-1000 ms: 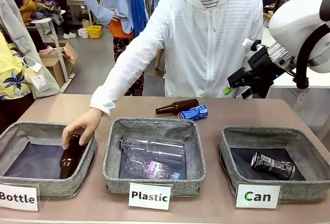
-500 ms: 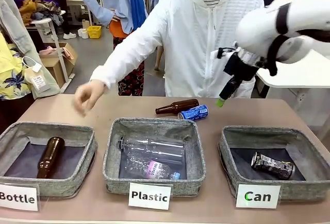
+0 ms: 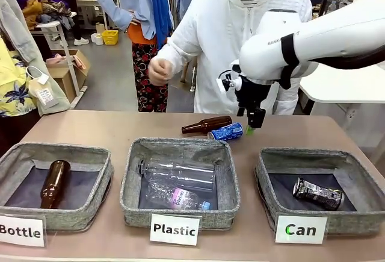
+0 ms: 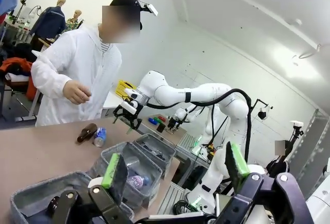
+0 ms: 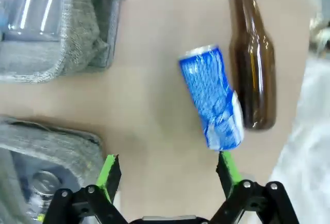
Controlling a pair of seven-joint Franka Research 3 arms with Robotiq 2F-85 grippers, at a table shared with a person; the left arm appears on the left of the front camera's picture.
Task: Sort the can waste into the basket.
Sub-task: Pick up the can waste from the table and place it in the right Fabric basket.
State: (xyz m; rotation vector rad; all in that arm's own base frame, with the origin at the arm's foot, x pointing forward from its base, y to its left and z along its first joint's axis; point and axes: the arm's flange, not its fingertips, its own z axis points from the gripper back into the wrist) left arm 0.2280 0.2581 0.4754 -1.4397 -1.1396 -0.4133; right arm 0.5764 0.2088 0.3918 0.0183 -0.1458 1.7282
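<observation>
A blue can [image 3: 227,132] with white lettering lies on its side on the table beyond the middle basket, touching a brown glass bottle [image 3: 207,124]. My right gripper [image 3: 252,124] hangs open and pointing down just right of that can, holding nothing. In the right wrist view the blue can [image 5: 212,98] lies ahead of the right gripper [image 5: 167,175], close to its right finger. A black can [image 3: 317,193] lies in the grey basket [image 3: 313,153] signed "Can". My left gripper [image 4: 175,167] stands open and empty, raised off to the side of the table.
The "Plastic" basket [image 3: 180,143] holds clear bottles. The "Bottle" basket [image 3: 60,149] holds a brown bottle [image 3: 54,184]. A person stands at the far side with one hand [image 3: 159,69] raised at chest height. Bare tabletop lies around the blue can except on the side where a brown bottle lies.
My right arm swung left and down to just beside the blue can. The person let go of a brown bottle in the "Bottle" basket and drew the hand back up.
</observation>
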